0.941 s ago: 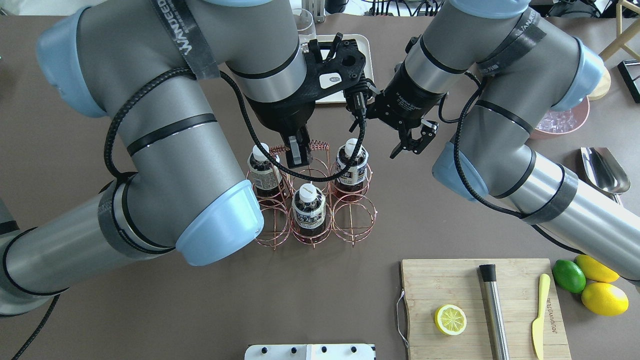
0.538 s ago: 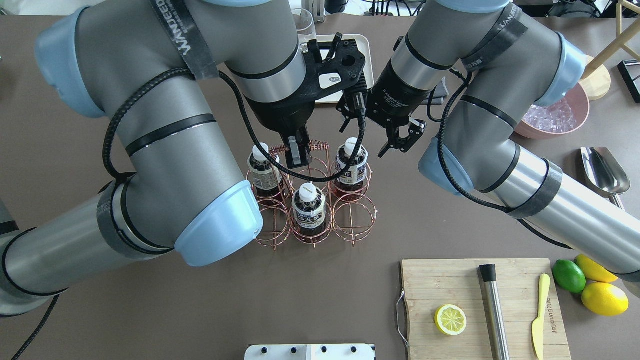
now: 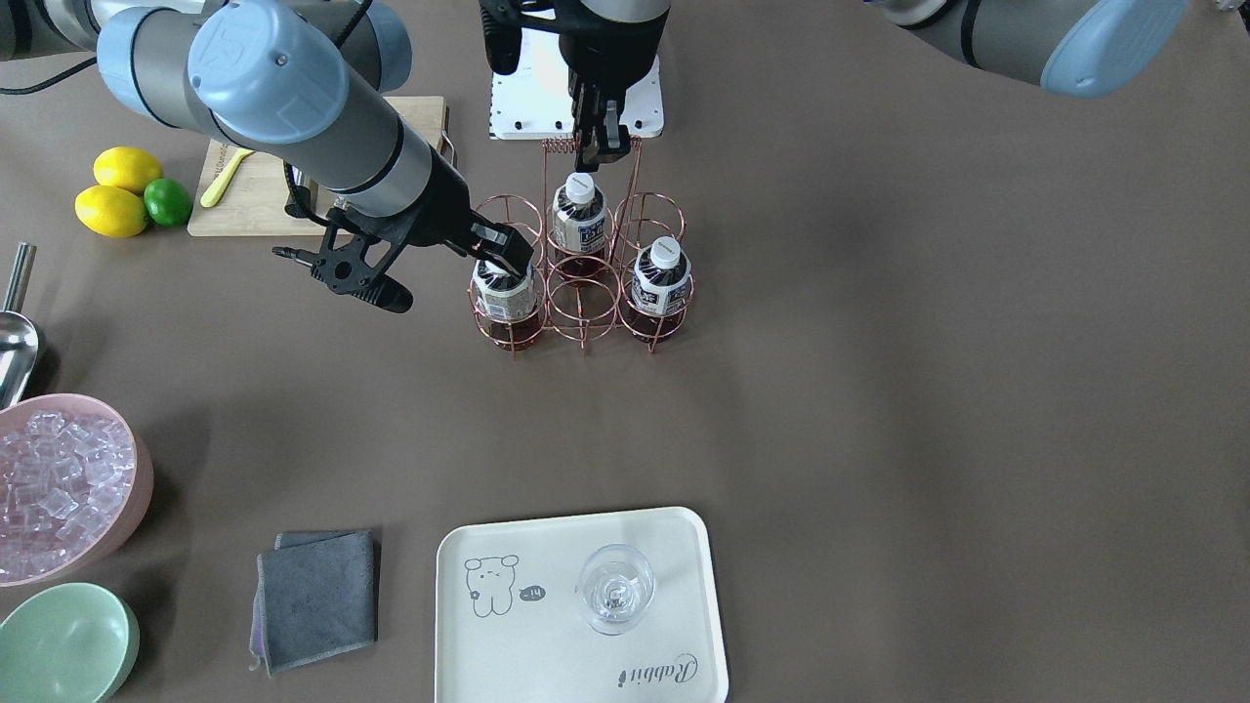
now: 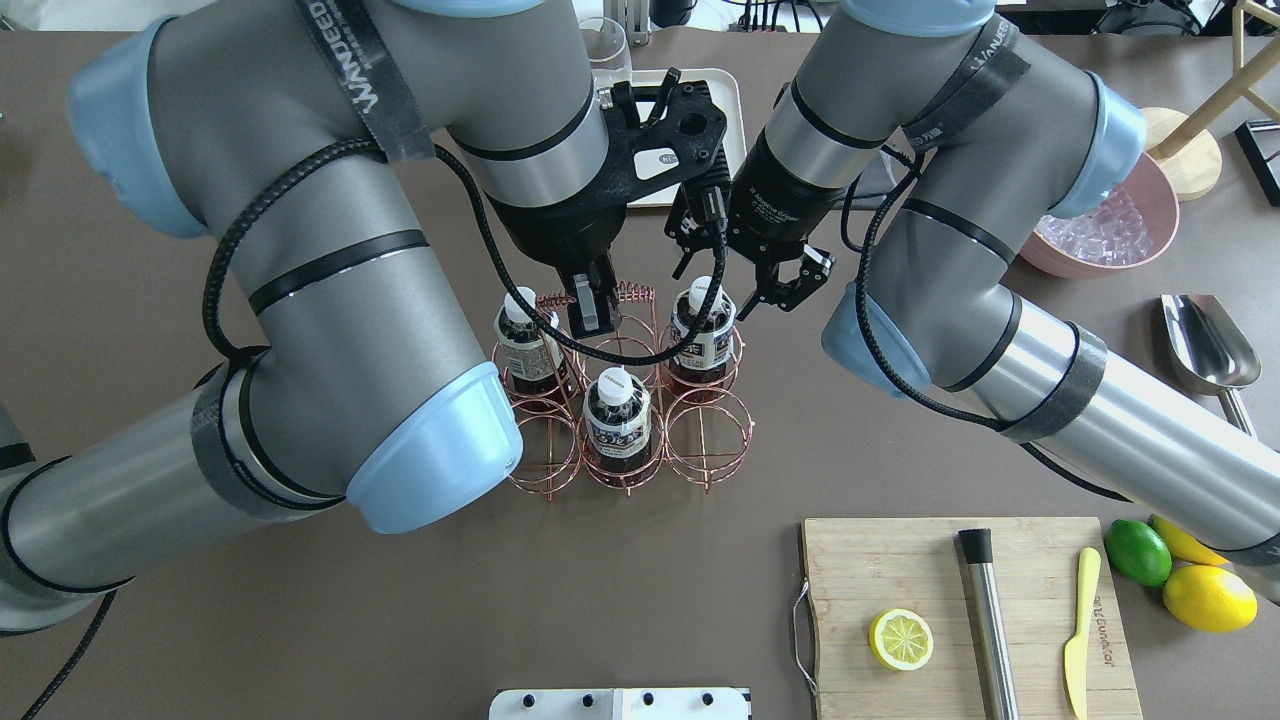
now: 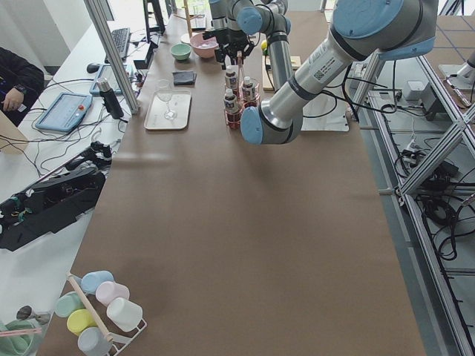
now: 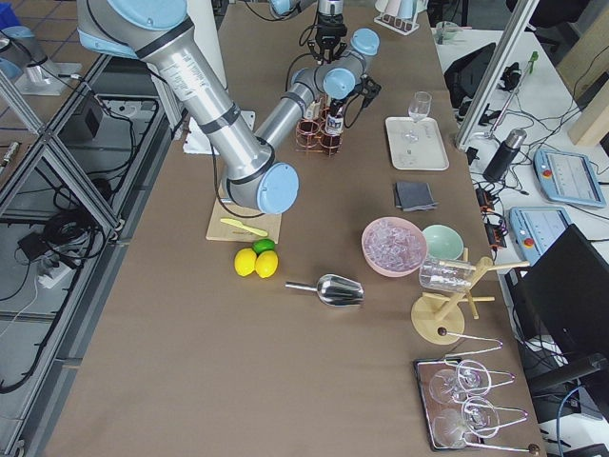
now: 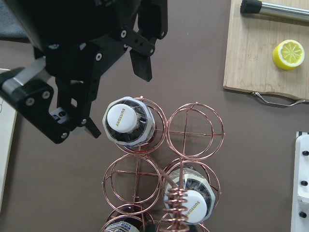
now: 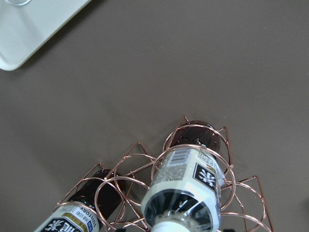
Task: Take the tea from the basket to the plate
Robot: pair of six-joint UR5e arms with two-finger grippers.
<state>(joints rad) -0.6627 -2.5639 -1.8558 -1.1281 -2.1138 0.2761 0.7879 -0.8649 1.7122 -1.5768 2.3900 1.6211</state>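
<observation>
Sliding in from the right of the overhead view, the right gripper point(image 7: 119, 105) now sits over the tea point(image 4: 703, 340), where half a second ago it hung clear of the basket point(image 7: 194, 130). Its jaws are spread, one finger on each side of the white cap point(image 7: 121, 121), with gaps showing in the left wrist view. The left gripper point(image 4: 590, 310) has not shifted; its fingers are closed on the coiled top of the basket's handle.

"SUNTORY" is printed on the tea's cap. The plate point(image 3: 547, 644) carries the word "Rabbit" beside a drawn bear, and a strap point(image 4: 345, 60) on the left arm bears lettering that starts "WANDEE" before it runs out of sight. One of the bottle labels also reads "SUNTORY".

The tea stands upright in the basket's corner cell on the robot's right, on the plate's side. From the front, the right gripper hides its cap. Overhead, both arms cover most of the plate, which holds a glass point(image 3: 613, 589).
</observation>
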